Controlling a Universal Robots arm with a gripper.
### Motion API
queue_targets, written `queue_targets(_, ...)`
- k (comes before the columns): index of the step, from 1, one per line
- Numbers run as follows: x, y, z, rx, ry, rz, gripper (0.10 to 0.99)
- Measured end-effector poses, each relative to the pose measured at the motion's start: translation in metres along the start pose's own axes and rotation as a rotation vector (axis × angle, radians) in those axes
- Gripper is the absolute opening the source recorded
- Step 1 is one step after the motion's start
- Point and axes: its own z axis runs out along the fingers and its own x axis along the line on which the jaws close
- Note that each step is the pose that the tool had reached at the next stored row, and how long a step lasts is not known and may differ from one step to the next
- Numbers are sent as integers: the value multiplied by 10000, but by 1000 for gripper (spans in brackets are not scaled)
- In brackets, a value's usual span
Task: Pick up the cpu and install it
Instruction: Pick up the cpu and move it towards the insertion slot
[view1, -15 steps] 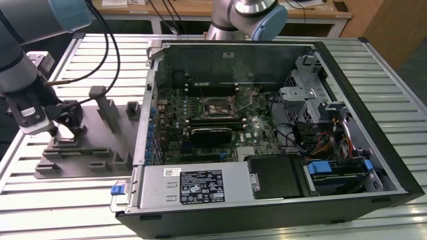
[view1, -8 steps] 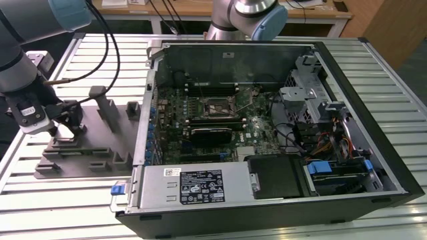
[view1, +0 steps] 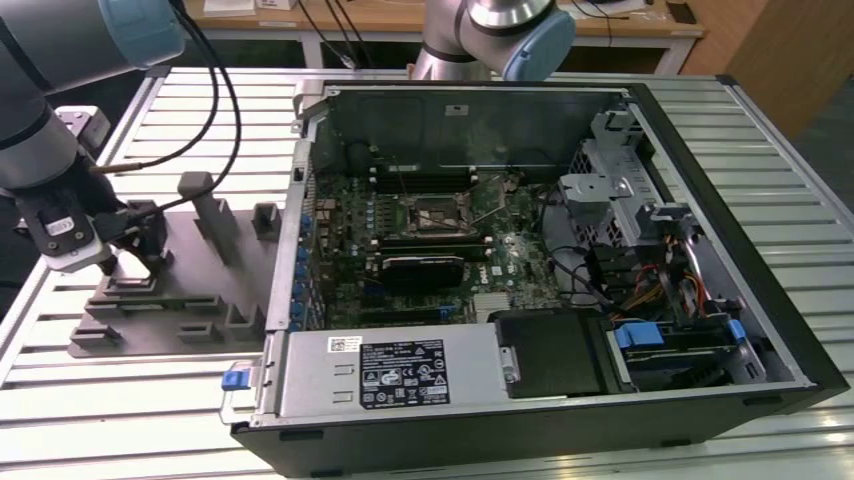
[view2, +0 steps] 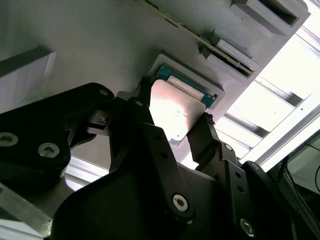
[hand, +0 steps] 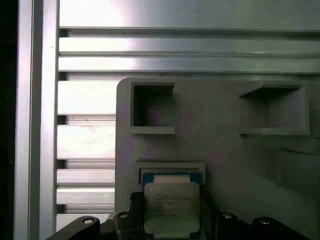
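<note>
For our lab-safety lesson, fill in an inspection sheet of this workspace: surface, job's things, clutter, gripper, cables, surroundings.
Surface: slatted metal table with a grey fixture on it.
Job's things: cpu held in the gripper at a fixture pocket; socket on the board in the open case.
Clutter: nothing seen.
Gripper: gripper down at the cpu.
Cables: black cables hanging by the arm; wires inside the case.
Surroundings: second arm and wooden desk behind the table.
</note>
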Motion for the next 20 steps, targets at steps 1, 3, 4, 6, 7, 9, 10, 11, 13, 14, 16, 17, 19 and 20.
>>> queue_targets(1,0,0,2,0,0,0,541)
queue_targets(3,0,0,9,-2,-1,0,541)
queue_targets(4,0,0,13,-3,-1,0,541)
queue_targets(6,0,0,15,-2,2,0,541)
queue_targets(7,0,0,15,-1,2,1,541)
queue_targets(9,0,0,17,-3,0,0,541)
queue_targets(10,0,0,17,-3,1,0,541)
queue_targets(11,0,0,18,-3,1,1,541)
queue_targets(13,0,0,19,-3,0,0,553)
queue_targets(14,0,0,19,-3,1,1,616)
queue_targets(16,0,0,20,-3,1,0,616)
queue_targets(17,0,0,25,-4,-2,0,616)
queue_targets(19,0,-1,36,-4,-1,0,616)
queue_targets(20,1,-1,39,-3,1,0,616)
